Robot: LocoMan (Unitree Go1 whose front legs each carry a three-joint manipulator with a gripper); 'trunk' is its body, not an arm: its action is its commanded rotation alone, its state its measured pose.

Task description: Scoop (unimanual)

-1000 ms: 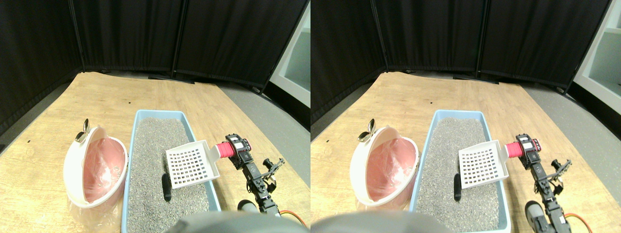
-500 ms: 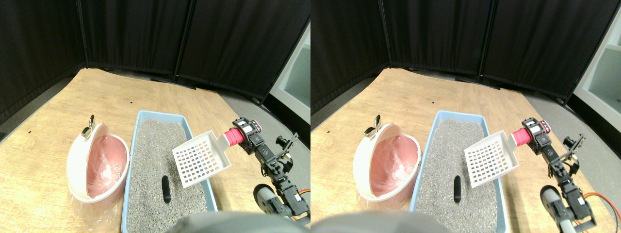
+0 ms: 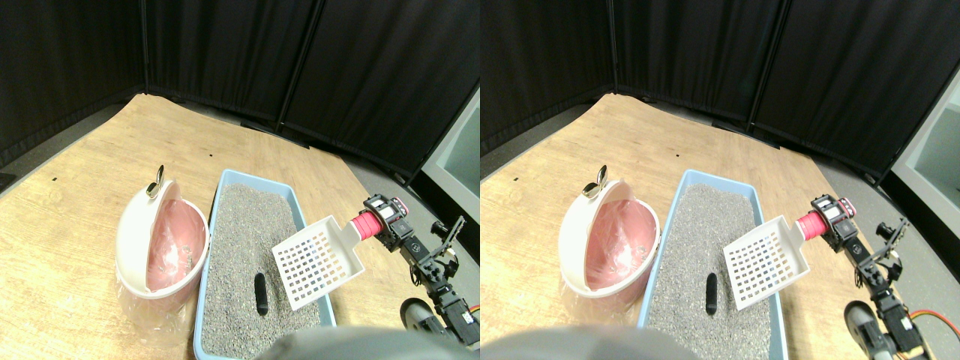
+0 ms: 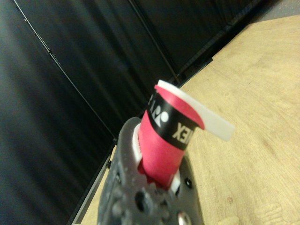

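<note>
Gripper: I see my right gripper (image 3: 384, 219) clamped on the scoop's red wrapped handle (image 4: 161, 140).
Scoop: white slotted plastic scoop (image 3: 319, 260), over the tray's 3 o'clock edge.
Tray: blue tray (image 3: 217, 225), grainy grey litter, dark lump (image 3: 261, 293) at its 6 o'clock.
Bin: round pink-lined bin (image 3: 159, 247), at 9 o'clock.

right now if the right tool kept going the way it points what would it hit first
Probably the grey litter in the light blue plastic tray: the right tool points down-left along the white slotted scoop it holds, whose front edge hangs near the small black oblong piece. Depth is unclear.
</note>
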